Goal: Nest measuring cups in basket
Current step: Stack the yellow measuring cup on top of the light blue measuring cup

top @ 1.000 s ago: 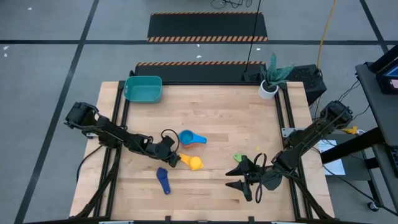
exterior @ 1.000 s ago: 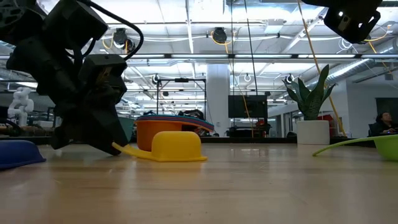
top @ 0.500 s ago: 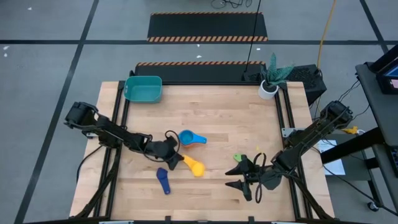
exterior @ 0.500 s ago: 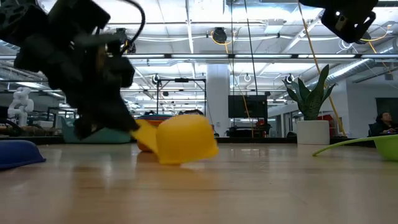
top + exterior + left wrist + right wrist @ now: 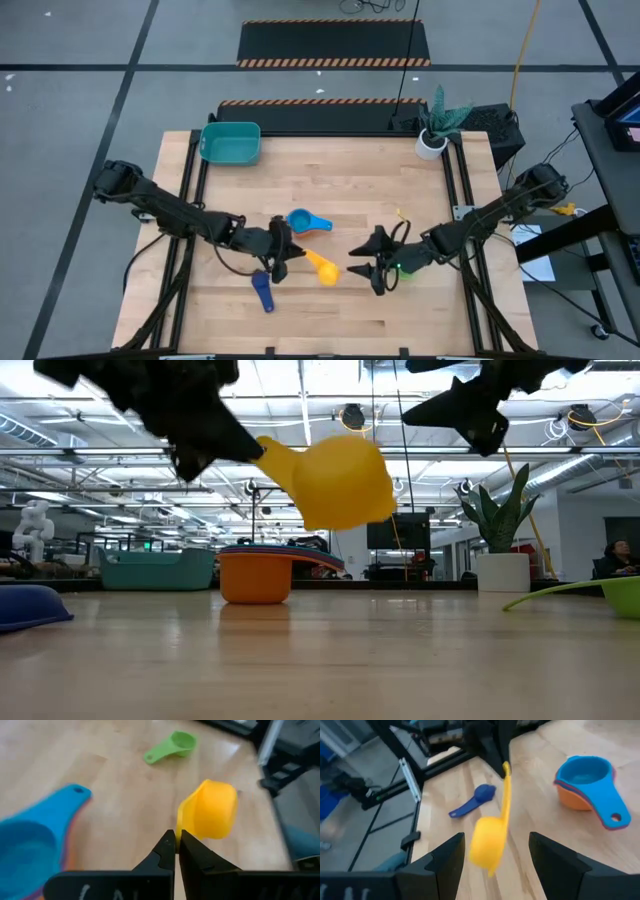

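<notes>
Centre-left in the high view, the left pincer (image 5: 288,252) pinches the flat handle of the yellow plastic measuring cup (image 5: 326,270), lifted clear of the wooden desk (image 5: 350,180). Right pincer (image 5: 366,271), centre-right, stands spread wide, holding nothing. The teal rounded plastic basket (image 5: 231,142) sits upper left.

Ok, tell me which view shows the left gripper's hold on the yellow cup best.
Left wrist view: the left gripper is shut on the yellow cup by its handle. Low view shows the cup lifted off the table, high view only small, right wrist view the cup hanging.
</notes>
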Robot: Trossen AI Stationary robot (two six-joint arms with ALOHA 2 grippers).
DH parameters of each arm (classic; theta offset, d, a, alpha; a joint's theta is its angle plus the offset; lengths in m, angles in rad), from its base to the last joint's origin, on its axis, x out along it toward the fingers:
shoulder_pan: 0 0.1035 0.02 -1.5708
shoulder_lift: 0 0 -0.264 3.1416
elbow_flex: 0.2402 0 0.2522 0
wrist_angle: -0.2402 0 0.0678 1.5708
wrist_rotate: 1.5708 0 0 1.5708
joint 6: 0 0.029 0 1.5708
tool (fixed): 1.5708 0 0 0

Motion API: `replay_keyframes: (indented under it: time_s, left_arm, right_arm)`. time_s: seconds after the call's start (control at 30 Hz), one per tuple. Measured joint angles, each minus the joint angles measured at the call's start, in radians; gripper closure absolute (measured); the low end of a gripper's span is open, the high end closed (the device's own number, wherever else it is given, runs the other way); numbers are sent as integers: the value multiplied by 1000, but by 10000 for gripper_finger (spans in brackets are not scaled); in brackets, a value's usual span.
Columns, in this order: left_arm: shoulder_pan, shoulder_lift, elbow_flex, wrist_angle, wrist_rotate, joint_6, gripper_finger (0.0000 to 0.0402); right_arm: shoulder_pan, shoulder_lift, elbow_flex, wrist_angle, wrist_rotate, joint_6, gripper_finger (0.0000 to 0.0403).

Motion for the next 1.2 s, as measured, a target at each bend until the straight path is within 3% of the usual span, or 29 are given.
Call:
replay_keyframes:
  time_s: [0.2, 0.27, 0.43, 0.6, 0.77, 0.97, 1.2]
  left_arm:
    - [-28, 17, 184, -253, -159, 45, 395]
    - [-42, 16, 222, -255, -194, 80, 396]
    - [-74, 17, 269, -269, -250, 178, 396]
    - [-92, 16, 295, -282, -327, 300, 396]
    - [-83, 16, 303, -261, -334, 406, 396]
    - [-54, 16, 303, -227, -334, 475, 396]
    - [-43, 23, 302, -173, -330, 535, 396]
  right_arm:
    - [-19, 0, 34, -3, -25, -91, 190]
    - [-19, 0, 70, -47, -11, -112, 190]
    - [-10, 21, 217, -324, 137, -122, 190]
    - [9, 69, 302, -326, 133, -220, 190]
    - [9, 130, 361, -316, 155, -347, 190]
    - [-6, 155, 385, -300, 274, -483, 190]
    - [-30, 156, 385, -316, 299, -559, 190]
